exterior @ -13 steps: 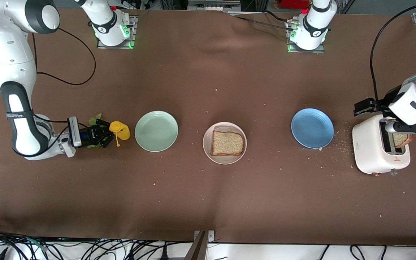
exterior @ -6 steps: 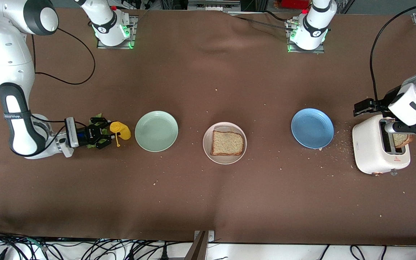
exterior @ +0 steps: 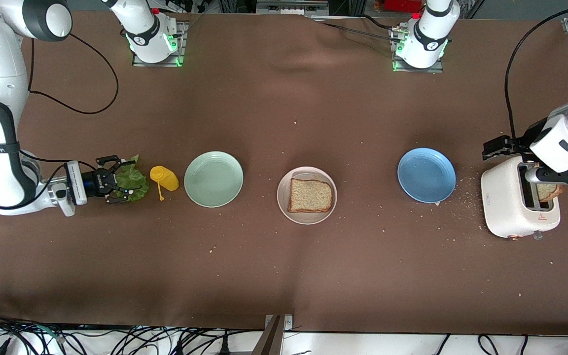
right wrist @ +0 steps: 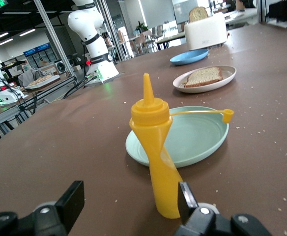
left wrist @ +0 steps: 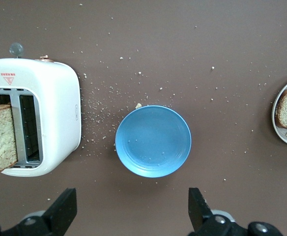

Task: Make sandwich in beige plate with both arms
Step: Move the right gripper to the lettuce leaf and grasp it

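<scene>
Right gripper spread beside lettuce, left gripper spread over toaster

Right gripper [exterior: 119,185] sat low at the right arm's end of the table, fingers spread wide, nothing pinched. Lettuce leaf [exterior: 132,183] lay on the cloth right at its fingertips, partly under them. Yellow squeeze bottle [exterior: 164,178] stood upright just beside the lettuce, between it and the mint-green plate [exterior: 213,178]; its cap hung off on a thin tether. In the right wrist view the bottle [right wrist: 156,157] stood partly behind the right-hand finger.

Beige plate [exterior: 306,195] sat mid-table between the mint-green plate and the blue plate [exterior: 426,175], holding one bread slice [exterior: 311,195] flat. Blue plate held nothing but crumbs.

Left gripper [left wrist: 131,211] hung over the table by the toaster at the left arm's end, fingers spread wide apart, holding nothing. White toaster [exterior: 515,204] stood beside the blue plate, with a second bread slice [left wrist: 0,140] sticking up out of one slot. Crumbs were scattered on the cloth between toaster and blue plate.
</scene>
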`<state>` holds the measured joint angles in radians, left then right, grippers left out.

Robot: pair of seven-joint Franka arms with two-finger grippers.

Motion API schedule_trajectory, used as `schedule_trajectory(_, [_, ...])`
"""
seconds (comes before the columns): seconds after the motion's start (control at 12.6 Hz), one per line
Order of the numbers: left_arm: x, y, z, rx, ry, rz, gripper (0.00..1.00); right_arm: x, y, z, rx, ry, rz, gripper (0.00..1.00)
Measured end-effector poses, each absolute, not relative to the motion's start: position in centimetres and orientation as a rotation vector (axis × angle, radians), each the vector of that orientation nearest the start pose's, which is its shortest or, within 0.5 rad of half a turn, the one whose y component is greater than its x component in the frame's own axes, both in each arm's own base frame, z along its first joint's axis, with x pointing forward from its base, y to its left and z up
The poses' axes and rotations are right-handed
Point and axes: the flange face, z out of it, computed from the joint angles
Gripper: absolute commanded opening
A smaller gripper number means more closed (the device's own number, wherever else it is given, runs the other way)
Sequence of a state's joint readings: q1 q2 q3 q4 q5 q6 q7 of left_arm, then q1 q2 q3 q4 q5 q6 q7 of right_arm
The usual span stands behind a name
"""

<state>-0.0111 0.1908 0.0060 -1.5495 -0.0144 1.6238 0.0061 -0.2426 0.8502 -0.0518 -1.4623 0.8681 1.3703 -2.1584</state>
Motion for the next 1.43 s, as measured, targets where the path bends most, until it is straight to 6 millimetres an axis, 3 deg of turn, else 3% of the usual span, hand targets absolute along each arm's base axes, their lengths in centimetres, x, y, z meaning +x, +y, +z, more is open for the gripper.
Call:
schedule_trajectory(0.16, [60.8, -0.5, 52.8, -3.15, 0.015, 0.182, 1.0, 63.3, -9.8, 21.4, -1.551, -1.408, -0.41, 0.84])
schedule_trajectory(0.32, [60.9, -0.5, 52.7, -3.15, 0.015, 0.182, 1.0, 63.9, -10.4, 23.5, -1.707, -1.382, -0.295, 0.84])
schedule_trajectory(0.88, [60.9, -0.5, 52.7, -3.15, 0.015, 0.182, 1.0, 66.4, -7.5, 26.0, -2.254, -1.304, 0.128, 0.84])
schedule_trajectory(1.11, [60.9, -0.5, 52.7, -3.15, 0.016, 0.181, 1.0, 66.9, -6.5, 25.0, -2.464, -1.284, 0.23, 0.85])
schedule_trajectory(1.27, [60.9, -0.5, 52.7, -3.15, 0.016, 0.181, 1.0, 66.5, -5.5, 23.0, -2.543, -1.271, 0.252, 0.84])
schedule_trajectory(1.43, [60.9, -0.5, 52.8, -3.15, 0.016, 0.178, 1.0, 65.5, -5.1, 20.8, -2.6, -1.22, 0.271, 0.76])
